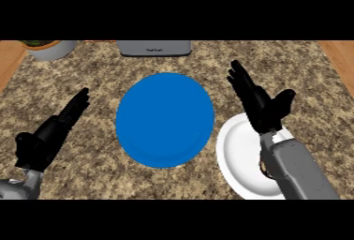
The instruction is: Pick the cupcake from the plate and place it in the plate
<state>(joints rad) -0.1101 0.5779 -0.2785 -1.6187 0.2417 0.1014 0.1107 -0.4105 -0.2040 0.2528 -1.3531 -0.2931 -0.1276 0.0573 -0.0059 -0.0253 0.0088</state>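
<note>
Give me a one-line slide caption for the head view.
Open right hand above the white plate, blue plate at center, left hand open at the left.

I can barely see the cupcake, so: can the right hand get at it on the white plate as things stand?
Not as things stand. The right hand is open above the white plate, but its forearm covers the cupcake, which shows only as a dark sliver; it would have to draw back first.
</note>
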